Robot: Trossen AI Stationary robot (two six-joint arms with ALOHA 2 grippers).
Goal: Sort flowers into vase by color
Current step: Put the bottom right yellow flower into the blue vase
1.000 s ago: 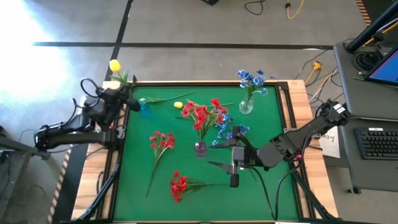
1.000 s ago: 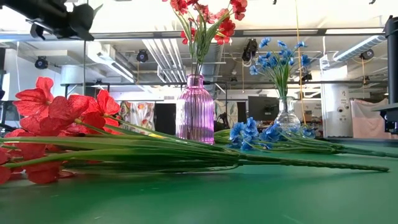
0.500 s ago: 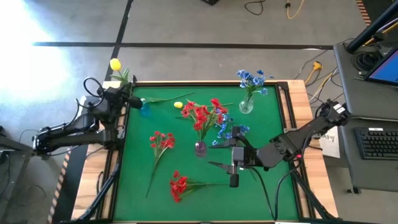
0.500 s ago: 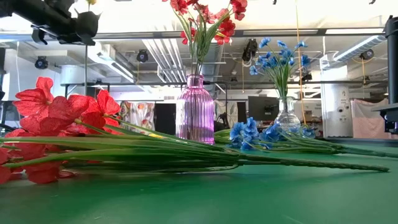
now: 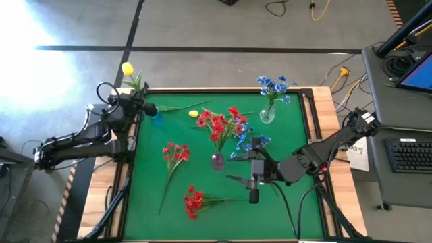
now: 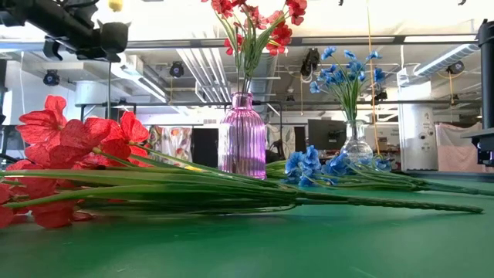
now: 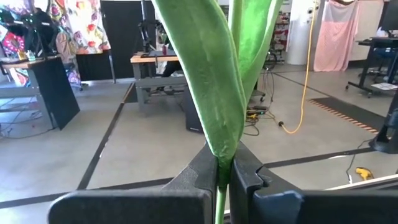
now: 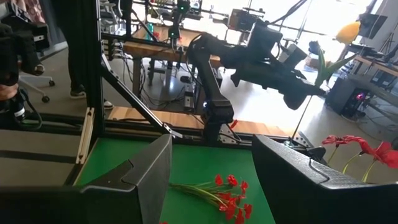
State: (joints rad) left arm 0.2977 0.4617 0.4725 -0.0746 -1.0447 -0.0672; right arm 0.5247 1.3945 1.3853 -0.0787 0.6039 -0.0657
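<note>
**Yellow tulip aloft at the blue vase, drop-in pending**

Landmark: small blue vase at the far-left corner of the green tabletop.

- Left claw sits just beside the blue vase, pressed together on the stem of a yellow tulip. The bud stands up beyond the tabletop's far edge; the left wrist view shows the fingers pinching the stem just below its long leaves.
- Second yellow tulip lies flat on the tabletop, near the blue vase, toward the centre.
- Purple vase, well apart from the blue vase toward mid-table, already carries red sprigs. Clear vase, at the far side opposite the blue one, holds blue sprigs.
- Loose: two red sprigs nearer the front edge, and a blue sprig beside the purple vase.
- Right claw hovers past the purple vase, spread, holding nothing.

Judgement: the step in hand is seating the yellow tulip. The stem's lower end is hidden, so I cannot tell whether it has entered the mouth. The next move calls for lining the stem tip over the narrow opening, lowering straight, then releasing.
</note>
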